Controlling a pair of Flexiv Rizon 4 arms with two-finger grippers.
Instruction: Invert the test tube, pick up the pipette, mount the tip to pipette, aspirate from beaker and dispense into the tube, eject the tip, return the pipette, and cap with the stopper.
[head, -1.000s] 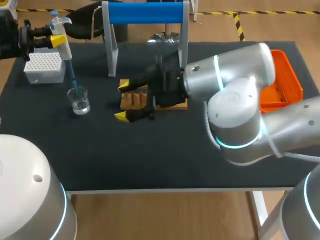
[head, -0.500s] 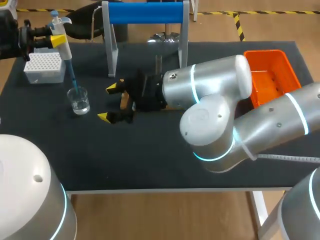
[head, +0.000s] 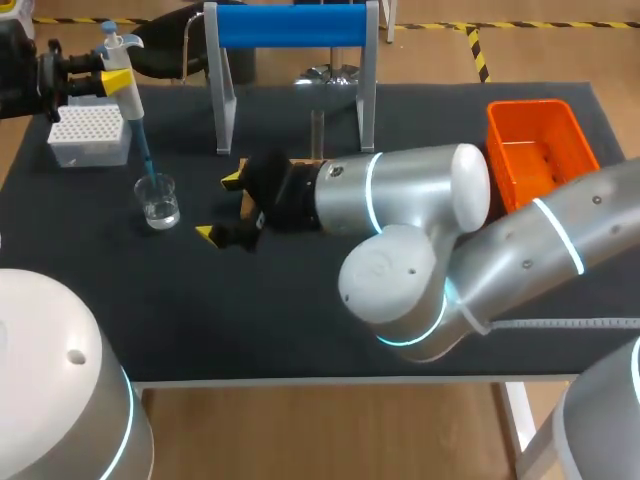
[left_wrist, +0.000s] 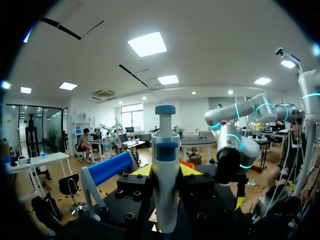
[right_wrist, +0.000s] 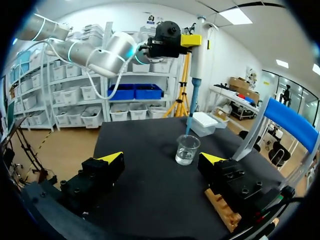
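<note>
Nearest the viewer, the right arm is sweeping in from the right across the table (head: 300, 330), and the right gripper (head: 218, 207) is hanging low with its yellow-tipped fingers spread wide and nothing between them. Just behind it a small wooden rack (head: 248, 200) is lying mostly hidden under the arm; the test tube cannot be made out with certainty. Farther left, a small clear beaker (head: 158, 200) is standing upright with a little clear liquid in the bottom. It is probably light, thin-walled and breakable, so a sideways nudge from the tip could tip it over. Above it the pipette (head: 125, 75) is hanging nearly upright, its slim blue tip (head: 146, 160) reaching down into the beaker's mouth. The left gripper (head: 113, 80) is clamping the pipette's upper body from both sides, just below the plunger. That looks like the right place to hold it, since the body is likely stiff, light plastic and the tip is only pushed on. Beyond are a white tip box (head: 88, 135), a blue-topped stand (head: 290, 25) and an orange bin (head: 530, 150). The surface is a dark, matte mat.
</note>
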